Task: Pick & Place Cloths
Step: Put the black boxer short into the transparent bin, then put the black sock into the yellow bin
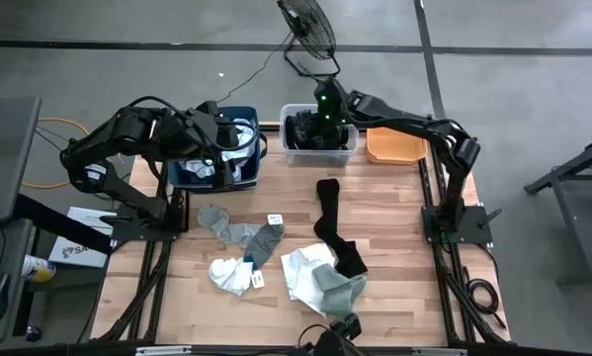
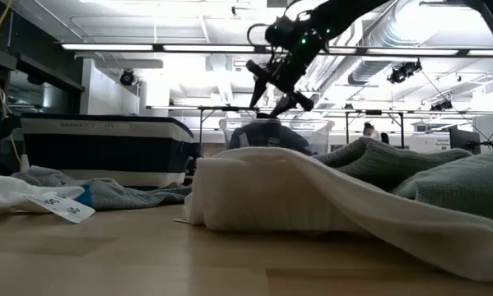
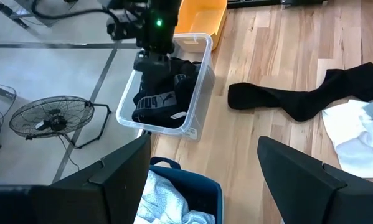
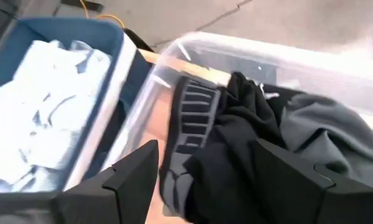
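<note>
Right hand (image 1: 320, 121) hangs spread and empty over the clear tub (image 1: 318, 150) of dark clothes (image 4: 248, 143). Left hand (image 1: 223, 140), spread too, sits above the blue bin (image 1: 216, 163). A long black sock (image 1: 333, 225) stretches far-to-near mid-worktop (image 1: 394, 227).

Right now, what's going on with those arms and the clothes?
Left gripper open over navy bin. Right gripper open above clear tub. Black sock waiting on table. Nothing blocking.

A navy bin (image 1: 238, 173) holds pale cloths (image 1: 238, 132), a clear tub (image 1: 318, 156) black ones, beside an orange tub (image 1: 394, 147); a black sock (image 1: 332, 225) lies on the light wood bench (image 1: 404, 257).
</note>
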Available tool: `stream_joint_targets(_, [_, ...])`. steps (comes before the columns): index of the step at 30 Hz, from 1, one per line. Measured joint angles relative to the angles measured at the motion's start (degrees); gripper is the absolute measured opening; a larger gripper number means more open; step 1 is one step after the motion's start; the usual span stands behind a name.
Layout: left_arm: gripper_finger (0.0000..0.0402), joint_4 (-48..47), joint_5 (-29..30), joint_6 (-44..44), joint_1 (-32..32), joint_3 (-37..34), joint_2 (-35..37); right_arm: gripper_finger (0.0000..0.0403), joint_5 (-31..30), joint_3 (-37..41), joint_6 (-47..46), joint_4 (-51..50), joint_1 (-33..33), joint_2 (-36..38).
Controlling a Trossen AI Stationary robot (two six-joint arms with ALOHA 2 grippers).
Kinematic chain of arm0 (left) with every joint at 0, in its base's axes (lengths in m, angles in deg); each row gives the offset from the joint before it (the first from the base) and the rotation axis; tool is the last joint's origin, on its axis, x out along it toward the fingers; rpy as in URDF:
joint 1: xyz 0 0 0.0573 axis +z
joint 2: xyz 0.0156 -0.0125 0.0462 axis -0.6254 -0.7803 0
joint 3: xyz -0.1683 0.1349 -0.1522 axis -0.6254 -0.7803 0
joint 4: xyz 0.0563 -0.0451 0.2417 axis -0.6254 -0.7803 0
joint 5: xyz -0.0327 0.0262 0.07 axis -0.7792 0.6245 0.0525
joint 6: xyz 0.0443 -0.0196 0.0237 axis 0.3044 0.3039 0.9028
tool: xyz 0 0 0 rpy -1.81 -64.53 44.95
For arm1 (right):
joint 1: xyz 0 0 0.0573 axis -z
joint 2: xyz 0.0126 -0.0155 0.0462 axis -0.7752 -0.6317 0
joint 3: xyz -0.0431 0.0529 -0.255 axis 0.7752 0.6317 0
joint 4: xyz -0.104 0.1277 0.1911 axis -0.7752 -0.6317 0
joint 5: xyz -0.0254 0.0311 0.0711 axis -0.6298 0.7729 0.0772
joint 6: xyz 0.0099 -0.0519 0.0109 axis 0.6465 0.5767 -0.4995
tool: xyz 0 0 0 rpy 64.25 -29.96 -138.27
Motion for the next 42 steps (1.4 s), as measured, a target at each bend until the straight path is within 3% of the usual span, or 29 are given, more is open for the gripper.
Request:
stream_joint_targets(11, [0.0290, -0.12, 0.00, -0.83, 0.00, 0.00, 0.00, 0.0252, 4.67, 0.00, 3.02, -11.55, -1.32, 7.72])
stream_joint_targets(19, [0.0290, -2.03, 0.00, -0.87, 0.00, 0.00, 0.00, 0.0252, 4.34, 0.00, 11.66, -27.75, -8.03, 14.84])
stream_joint_targets(25, [0.0290, -2.17, 0.02, -0.86, 0.00, 0.00, 0.00, 0.0252, 1.05, 0.23, 21.84, -38.94, -14.65, 16.03])
stream_joint_targets(34, [0.0290, -2.16, 0.02, -0.85, 0.00, 0.00, 0.00, 0.0252, 2.37, 10.46, 28.80, -37.05, -23.28, 15.94])
stream_joint_targets(42, [0.0290, -2.16, 0.02, -0.87, 0.00, 0.00, 0.00, 0.0252, 3.07, 20.11, 32.45, -24.18, -28.10, 15.94])
